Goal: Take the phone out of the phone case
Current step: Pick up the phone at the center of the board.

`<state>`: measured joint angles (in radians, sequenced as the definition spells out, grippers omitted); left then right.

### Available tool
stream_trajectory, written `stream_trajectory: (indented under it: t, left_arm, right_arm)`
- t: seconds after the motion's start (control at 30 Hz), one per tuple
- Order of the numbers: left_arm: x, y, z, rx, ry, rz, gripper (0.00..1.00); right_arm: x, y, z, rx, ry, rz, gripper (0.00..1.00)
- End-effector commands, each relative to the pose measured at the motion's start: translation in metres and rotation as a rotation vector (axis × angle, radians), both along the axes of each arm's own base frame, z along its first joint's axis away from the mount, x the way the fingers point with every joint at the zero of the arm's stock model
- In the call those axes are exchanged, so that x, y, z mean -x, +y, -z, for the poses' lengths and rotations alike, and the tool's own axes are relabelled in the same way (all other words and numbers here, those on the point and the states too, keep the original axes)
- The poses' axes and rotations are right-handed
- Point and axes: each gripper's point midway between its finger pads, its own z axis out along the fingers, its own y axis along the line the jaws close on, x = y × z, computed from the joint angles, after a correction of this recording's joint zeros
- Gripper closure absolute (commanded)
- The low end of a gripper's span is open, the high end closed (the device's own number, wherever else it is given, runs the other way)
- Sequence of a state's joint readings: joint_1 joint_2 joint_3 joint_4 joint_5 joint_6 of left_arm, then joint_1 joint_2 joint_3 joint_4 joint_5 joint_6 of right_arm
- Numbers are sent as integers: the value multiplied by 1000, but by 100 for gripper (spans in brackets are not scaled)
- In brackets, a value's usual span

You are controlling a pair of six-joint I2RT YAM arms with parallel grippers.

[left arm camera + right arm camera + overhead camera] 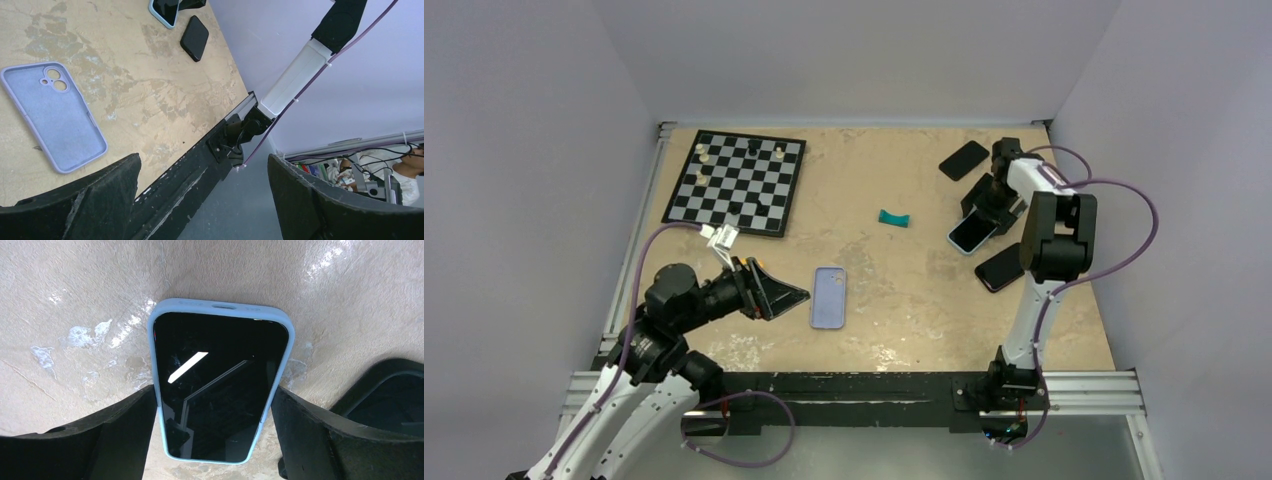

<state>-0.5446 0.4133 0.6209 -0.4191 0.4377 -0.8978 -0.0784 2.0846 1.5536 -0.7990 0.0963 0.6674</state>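
Right hand (214, 415) straddles the phone (220, 380), fingers (100, 440) against both long edges of the case (220, 307); clamped or not, can't tell. Pinch squarely before you pry.

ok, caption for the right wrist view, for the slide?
Right gripper straddles the blue-cased phone, screen up on the table; finger contact unclear.
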Motion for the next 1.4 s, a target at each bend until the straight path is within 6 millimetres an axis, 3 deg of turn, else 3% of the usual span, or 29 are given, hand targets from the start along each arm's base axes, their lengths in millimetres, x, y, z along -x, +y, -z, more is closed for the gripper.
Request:
stream_trajectory:
  t: [0.0,0.17,0.33,0.4,0.67,0.77,0.93,1.1,1.23,1.37]
  left_arm:
    - [1,-1,-29,37,-84,9,0]
    - [0,-2,-31,35,-90,17,0]
    - [-1,-1,-24,22,-85,13,0]
    - [-3,-2,-19,16,-73,8,0]
    - [-16,-4,-11,-3,-23,-31,0]
    - [-23,0,-8,-22,-17,-78,0]
    - [-31,9,-15,-95,16,-138,0]
    - [-39,25,-19,-231,66,-202,0]
    - [-47,36,-26,-222,84,-275,0]
    - [-55,50,-24,-212,93,-368,0]
  right_arm:
    - [18,-11,22,56,106,-7,16]
    - [16,-5,15,35,-22,-62,32]
    - [9,17,-4,-64,-217,-151,84]
    - [7,24,-9,-93,-257,-166,100]
    - [-5,52,-69,-134,-549,-298,100]
    - [-9,74,-97,-142,-672,-381,100]
    - [-10,143,-144,-58,-840,-602,100]
    - [6,217,-189,-12,-1006,-879,100]
    - [32,265,-215,57,-1127,-1109,100]
    - [77,311,-235,59,-1256,-1411,100]
